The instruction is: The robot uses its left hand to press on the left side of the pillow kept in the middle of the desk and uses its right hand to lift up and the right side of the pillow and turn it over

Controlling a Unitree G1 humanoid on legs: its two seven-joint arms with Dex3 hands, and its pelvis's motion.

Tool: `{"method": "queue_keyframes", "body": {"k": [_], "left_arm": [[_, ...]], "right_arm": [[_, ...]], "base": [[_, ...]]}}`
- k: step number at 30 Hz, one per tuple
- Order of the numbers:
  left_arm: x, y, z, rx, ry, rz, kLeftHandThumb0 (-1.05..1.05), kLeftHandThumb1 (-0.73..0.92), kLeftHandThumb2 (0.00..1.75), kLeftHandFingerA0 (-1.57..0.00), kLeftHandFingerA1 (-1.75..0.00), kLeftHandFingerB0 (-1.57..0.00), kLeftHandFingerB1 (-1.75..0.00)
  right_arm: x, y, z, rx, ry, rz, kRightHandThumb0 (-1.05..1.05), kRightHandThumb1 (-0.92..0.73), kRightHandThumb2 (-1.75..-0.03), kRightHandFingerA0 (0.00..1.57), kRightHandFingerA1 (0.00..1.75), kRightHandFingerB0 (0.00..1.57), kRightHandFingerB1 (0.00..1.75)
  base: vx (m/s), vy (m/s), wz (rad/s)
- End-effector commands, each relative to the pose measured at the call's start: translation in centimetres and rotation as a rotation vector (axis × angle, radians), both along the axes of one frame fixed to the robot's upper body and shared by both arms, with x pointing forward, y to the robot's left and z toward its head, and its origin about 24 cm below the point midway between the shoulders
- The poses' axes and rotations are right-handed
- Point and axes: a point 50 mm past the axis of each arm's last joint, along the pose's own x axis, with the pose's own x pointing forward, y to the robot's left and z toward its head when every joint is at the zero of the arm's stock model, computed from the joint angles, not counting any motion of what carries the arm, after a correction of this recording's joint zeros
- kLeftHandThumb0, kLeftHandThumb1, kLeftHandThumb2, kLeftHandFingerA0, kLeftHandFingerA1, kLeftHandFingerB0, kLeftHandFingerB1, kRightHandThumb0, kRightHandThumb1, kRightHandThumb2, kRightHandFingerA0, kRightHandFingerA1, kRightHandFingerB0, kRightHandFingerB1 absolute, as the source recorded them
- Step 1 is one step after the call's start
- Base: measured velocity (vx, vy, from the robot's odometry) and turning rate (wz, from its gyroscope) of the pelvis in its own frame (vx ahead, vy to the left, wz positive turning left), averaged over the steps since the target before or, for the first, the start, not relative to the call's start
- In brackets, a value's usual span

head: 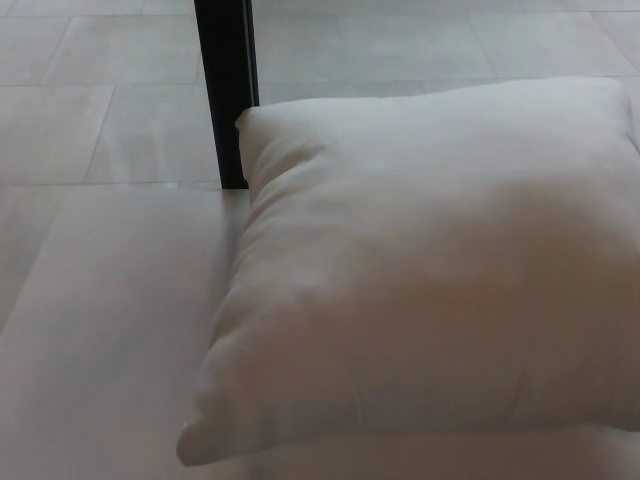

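Note:
A plump white pillow [430,270] lies flat on the pale desk [110,340], filling the middle and right of the head view. Its right edge runs out of the picture. Its far left corner rests close to a black post [228,90]. Neither of my hands nor any part of my arms shows in the view.
The black upright post stands at the desk's far edge, just left of the pillow's far corner. Beyond the desk lies a grey tiled floor [400,50]. Bare desk surface stretches to the left of the pillow.

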Motion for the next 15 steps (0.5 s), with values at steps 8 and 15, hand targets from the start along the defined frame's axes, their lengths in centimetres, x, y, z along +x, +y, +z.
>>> {"method": "queue_keyframes", "body": {"k": [8,15], "left_arm": [[7.7,-14.3,7.5,-0.056,-0.104,-0.536,-0.69,0.75,1.13,-0.08,-0.55,-0.01,-0.39],[9.9,-17.5,4.9,0.077,0.146,-0.78,-0.86,0.92,0.73,-0.19,-0.5,-0.07,-0.3]], "right_arm": [[10.1,13.2,4.8,-0.127,0.01,0.745,-0.94,-0.72,-1.19,0.0,0.31,0.0,0.09],[12.3,16.4,3.6,-0.092,0.063,0.826,-0.9,-0.71,-1.18,0.03,0.45,0.03,0.12]], "base": [[0.0,0.0,0.0],[0.0,0.0,0.0]]}}
